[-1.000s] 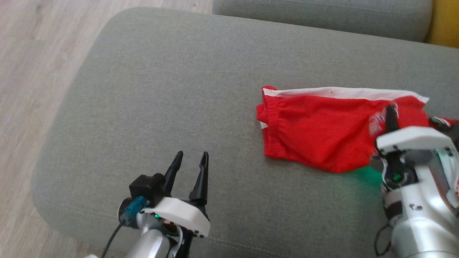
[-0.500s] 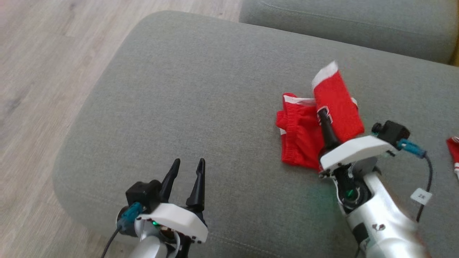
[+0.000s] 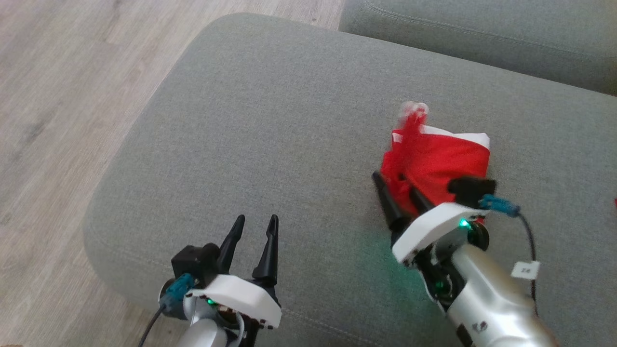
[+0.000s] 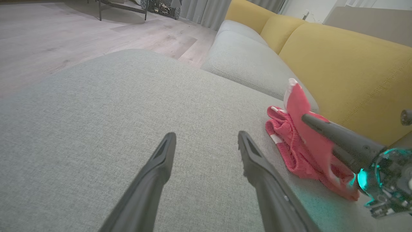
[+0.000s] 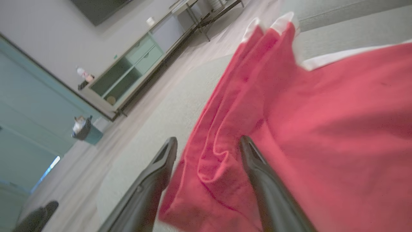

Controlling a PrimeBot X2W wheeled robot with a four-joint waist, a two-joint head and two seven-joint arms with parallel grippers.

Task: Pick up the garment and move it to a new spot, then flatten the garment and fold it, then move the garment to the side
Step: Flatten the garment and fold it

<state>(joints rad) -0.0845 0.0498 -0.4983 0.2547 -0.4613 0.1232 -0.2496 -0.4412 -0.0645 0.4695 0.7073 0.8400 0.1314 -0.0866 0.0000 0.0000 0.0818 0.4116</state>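
Observation:
The garment is a pair of red shorts with white trim, lying doubled over on the grey cushion, with a ruffled edge sticking up at its far left corner. My right gripper is open at the garment's near left edge. In the right wrist view a loose fold of the red cloth lies between the spread fingers without being pinched. My left gripper hovers open and empty over bare cushion to the left, well apart from the garment, its fingers spread.
The cushion's rounded edge drops to a wood floor on the left and front. A second grey cushion lies behind, with a yellow sofa back beyond it. Bare cushion stretches left of the garment.
My right gripper carried the garment's right end leftward over the waistband end, doubling it, and then opened. The head camera shifted. The left gripper stayed open and shifted slightly.

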